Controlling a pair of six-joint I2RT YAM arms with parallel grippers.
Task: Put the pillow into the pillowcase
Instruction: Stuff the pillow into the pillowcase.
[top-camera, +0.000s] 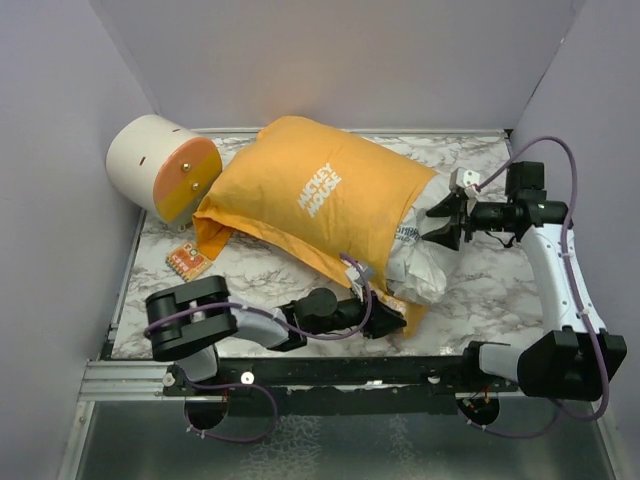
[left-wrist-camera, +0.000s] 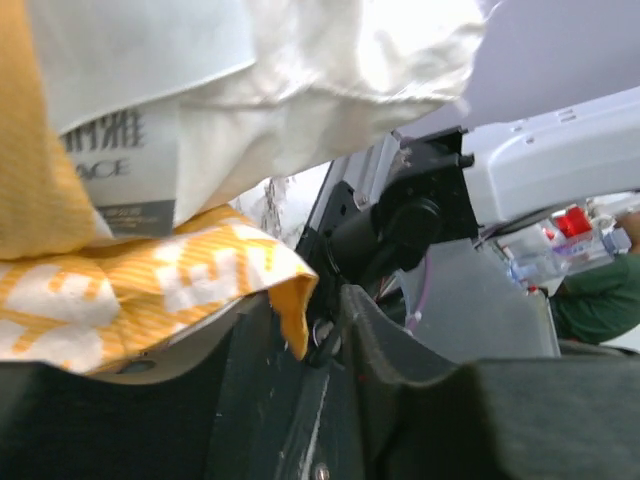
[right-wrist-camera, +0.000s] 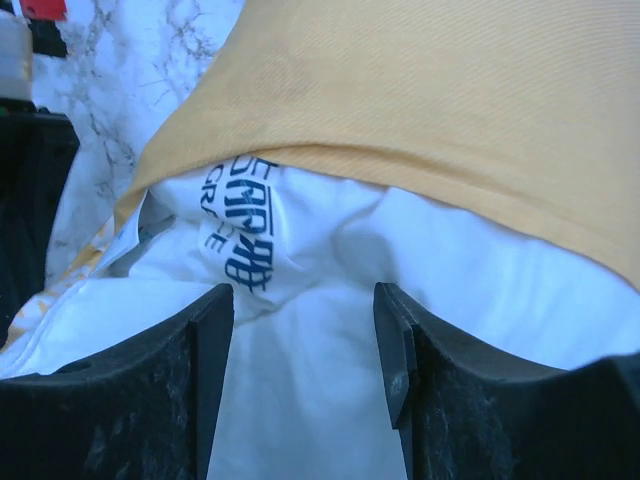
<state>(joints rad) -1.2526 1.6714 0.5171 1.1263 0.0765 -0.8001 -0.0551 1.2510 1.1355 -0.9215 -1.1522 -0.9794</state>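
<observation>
The orange-yellow pillowcase (top-camera: 320, 190) lies across the marble table with its white "MICKEY MOUSE" lettering up. It is plump with the pillow (top-camera: 420, 265), whose crumpled white end sticks out of the case's mouth at the right. My left gripper (top-camera: 388, 318) is at the case's near right corner. In the left wrist view it (left-wrist-camera: 325, 320) stands slightly open, and the corner of the pillowcase (left-wrist-camera: 150, 290) hangs at its tips under the pillow (left-wrist-camera: 300, 90). My right gripper (top-camera: 437, 220) is open at the exposed end. Its wrist view shows the gripper (right-wrist-camera: 303, 300) straddling the pillow (right-wrist-camera: 320, 400) below the pillowcase (right-wrist-camera: 450, 90) hem.
A cream-and-orange cylinder (top-camera: 165, 168) lies at the back left, touching the case. A small orange printed packet (top-camera: 188, 261) sits on the table (top-camera: 500, 290) at the left. Grey walls close the back and both sides. A black rail (top-camera: 330, 375) runs along the near edge.
</observation>
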